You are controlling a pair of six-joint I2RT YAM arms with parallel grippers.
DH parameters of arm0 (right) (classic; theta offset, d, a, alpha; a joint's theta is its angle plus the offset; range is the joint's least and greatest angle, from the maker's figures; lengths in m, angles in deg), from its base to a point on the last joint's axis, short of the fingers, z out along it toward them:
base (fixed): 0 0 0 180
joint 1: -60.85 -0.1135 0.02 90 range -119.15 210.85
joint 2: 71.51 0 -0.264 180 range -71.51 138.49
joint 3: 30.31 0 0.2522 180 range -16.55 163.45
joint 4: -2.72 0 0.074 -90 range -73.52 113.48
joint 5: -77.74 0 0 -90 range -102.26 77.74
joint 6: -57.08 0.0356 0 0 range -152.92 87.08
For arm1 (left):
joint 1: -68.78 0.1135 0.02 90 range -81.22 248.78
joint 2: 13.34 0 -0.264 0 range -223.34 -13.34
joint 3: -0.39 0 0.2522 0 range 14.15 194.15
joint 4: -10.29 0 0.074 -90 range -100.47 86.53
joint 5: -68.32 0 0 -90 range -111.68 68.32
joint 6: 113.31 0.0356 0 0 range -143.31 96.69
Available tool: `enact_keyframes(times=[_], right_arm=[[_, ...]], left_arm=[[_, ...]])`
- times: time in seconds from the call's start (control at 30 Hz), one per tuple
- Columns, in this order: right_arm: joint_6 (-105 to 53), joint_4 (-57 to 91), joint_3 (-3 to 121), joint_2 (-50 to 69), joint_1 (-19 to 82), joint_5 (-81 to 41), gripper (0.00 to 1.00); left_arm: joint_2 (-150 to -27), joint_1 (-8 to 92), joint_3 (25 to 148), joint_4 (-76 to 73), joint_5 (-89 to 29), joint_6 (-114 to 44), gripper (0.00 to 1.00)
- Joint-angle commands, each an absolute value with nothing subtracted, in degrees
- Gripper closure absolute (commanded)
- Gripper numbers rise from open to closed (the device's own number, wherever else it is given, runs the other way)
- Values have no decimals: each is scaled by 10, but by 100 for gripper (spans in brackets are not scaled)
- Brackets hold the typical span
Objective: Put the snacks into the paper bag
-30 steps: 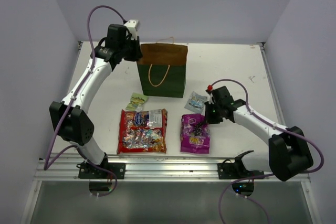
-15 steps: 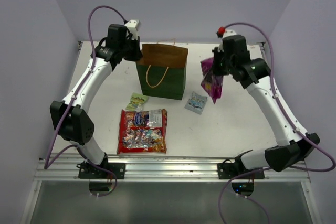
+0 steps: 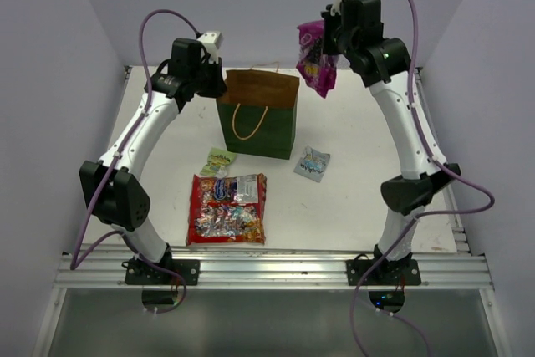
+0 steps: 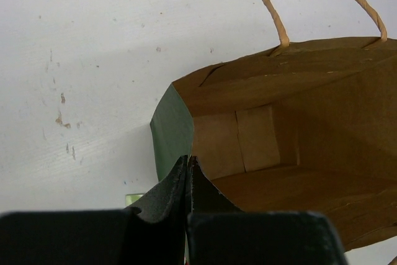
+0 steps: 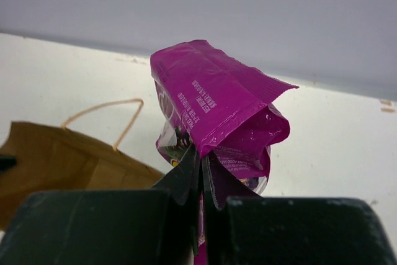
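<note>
The dark green paper bag (image 3: 259, 127) stands upright at the back middle of the table, its mouth open and its brown inside showing in the left wrist view (image 4: 291, 134). My left gripper (image 3: 215, 89) is shut on the bag's left rim (image 4: 187, 161). My right gripper (image 3: 322, 43) is shut on the purple bag (image 3: 314, 58), held high in the air just right of the paper bag's mouth; it also shows in the right wrist view (image 5: 214, 107). The red candy bag (image 3: 227, 208), the yellow-green packet (image 3: 218, 160) and the grey-blue packet (image 3: 312, 163) lie on the table in front of the paper bag.
Purple-grey walls close in the white table (image 3: 376, 123) on the left, back and right. A metal rail (image 3: 267, 269) runs along the near edge with both arm bases on it.
My right gripper took the purple bag off the table, lifted it and carried it up and left towards the paper bag's mouth. The left arm has not moved.
</note>
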State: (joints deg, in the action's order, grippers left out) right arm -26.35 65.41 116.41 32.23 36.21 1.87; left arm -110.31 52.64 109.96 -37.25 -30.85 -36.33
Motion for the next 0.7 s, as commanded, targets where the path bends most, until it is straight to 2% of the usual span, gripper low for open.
enact_keyframes(times=[0.0,0.07,0.23,0.4,0.67], right_arm=[[-275,564,1320,353,353,1,100],[-273,545,1340,369,345,-10,100],[-287,464,1301,352,305,-35,100],[-276,451,1296,364,273,-100,100],[-276,457,1251,362,238,-115,100]], left_arm=[[-1098,530,1119,-387,-311,-379,100],[-1100,530,1120,-388,-313,-379,100],[-1105,530,1126,-388,-320,-379,100],[-1109,530,1127,-388,-325,-379,100],[-1112,530,1131,-389,-333,-376,100]])
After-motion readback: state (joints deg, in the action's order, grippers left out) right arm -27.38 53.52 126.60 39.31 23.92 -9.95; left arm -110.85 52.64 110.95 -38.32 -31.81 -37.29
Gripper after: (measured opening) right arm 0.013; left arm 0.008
